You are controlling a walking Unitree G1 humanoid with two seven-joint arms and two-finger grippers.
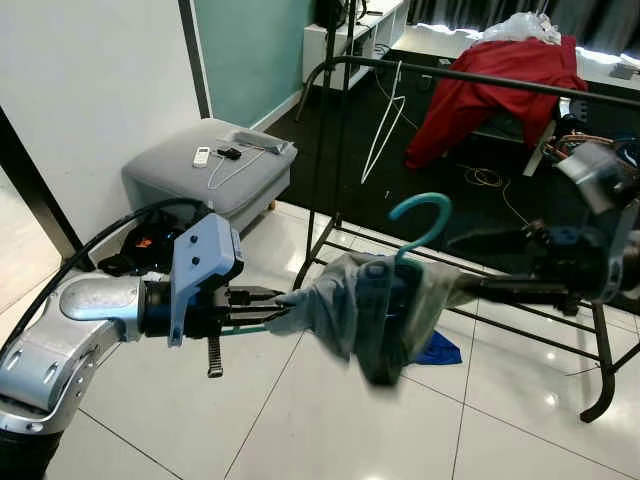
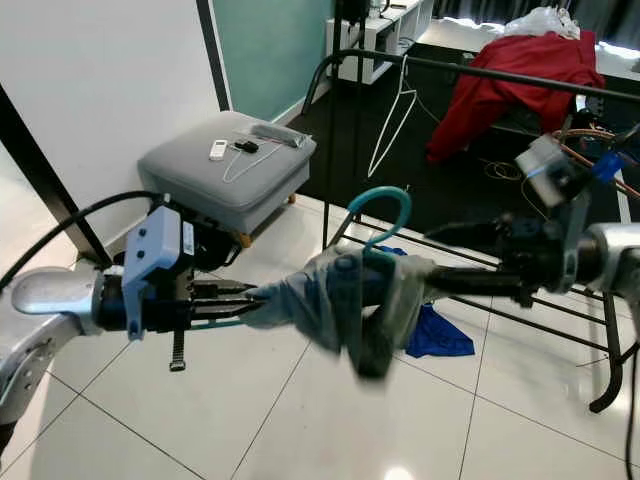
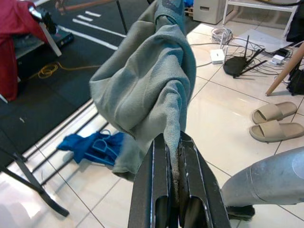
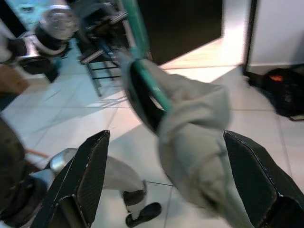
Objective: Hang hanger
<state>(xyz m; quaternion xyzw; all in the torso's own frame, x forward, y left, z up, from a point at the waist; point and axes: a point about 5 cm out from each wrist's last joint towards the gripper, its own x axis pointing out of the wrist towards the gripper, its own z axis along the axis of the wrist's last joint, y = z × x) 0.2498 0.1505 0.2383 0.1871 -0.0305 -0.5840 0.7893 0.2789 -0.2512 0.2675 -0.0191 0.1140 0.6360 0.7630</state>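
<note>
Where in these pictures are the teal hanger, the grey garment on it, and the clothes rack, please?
teal hanger (image 1: 425,208): left eye view, on the curved hook.
grey garment (image 3: 147,80): left wrist view, on the bunched cloth above the fingers.
clothes rack (image 1: 480,77): left eye view, on the top rail.

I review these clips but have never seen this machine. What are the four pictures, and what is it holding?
A humanoid robot with two silver arms. Two pictures come from its head, looking down; the other two from cameras on its wrists. The left gripper is shut on one end of a grey-green garment draped on a teal hanger. The right gripper is open at the garment's other end. Behind stands a black clothes rack with a white wire hanger, and beyond it lies a red garment. A blue cloth lies on the tiled floor.
</note>
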